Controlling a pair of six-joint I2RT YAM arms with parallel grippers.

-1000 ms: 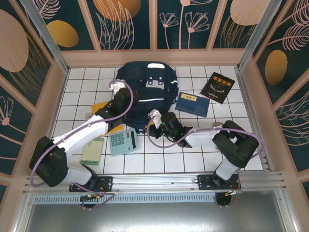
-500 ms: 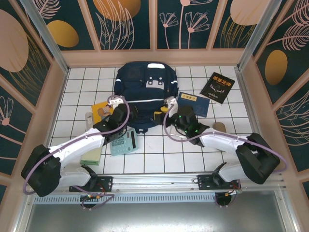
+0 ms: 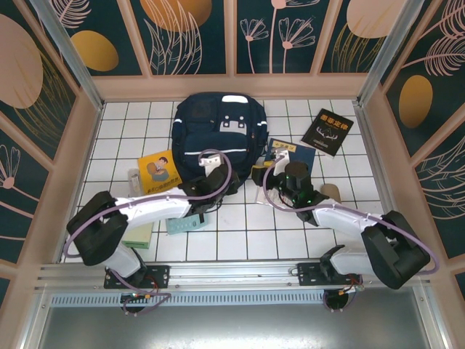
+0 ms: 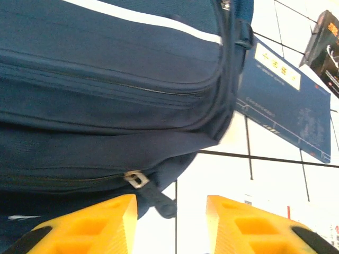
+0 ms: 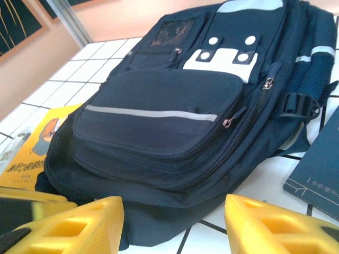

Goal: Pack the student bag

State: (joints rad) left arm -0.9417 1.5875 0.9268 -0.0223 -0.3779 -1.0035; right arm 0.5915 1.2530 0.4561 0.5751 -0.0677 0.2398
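The student bag [image 3: 218,123] is a navy backpack with a white stripe, lying flat at the back middle of the tiled table. Its zips look shut. My left gripper [image 3: 232,186] is open at the middle of the bag's near edge. In the left wrist view the bag [image 4: 106,79] fills the upper left, and a metal zip pull [image 4: 136,179] with a fabric tab hangs just ahead of the open left gripper [image 4: 171,202], untouched. My right gripper [image 3: 256,174] is open beside the bag's right edge. In the right wrist view the right gripper [image 5: 175,203] faces the bag [image 5: 175,106] with nothing held.
A flat blue booklet [image 3: 296,157] lies right of the bag, partly under the right arm, with a black book [image 3: 327,131] behind it. A yellow picture book [image 3: 160,169] lies left of the bag. A teal calculator [image 3: 182,222] and a pale green pad [image 3: 136,234] sit under the left arm.
My left gripper has swept right along the bag's near edge to its middle, uncovering the yellow book. The right gripper has risen and moved to the right, beside the bag's right edge.
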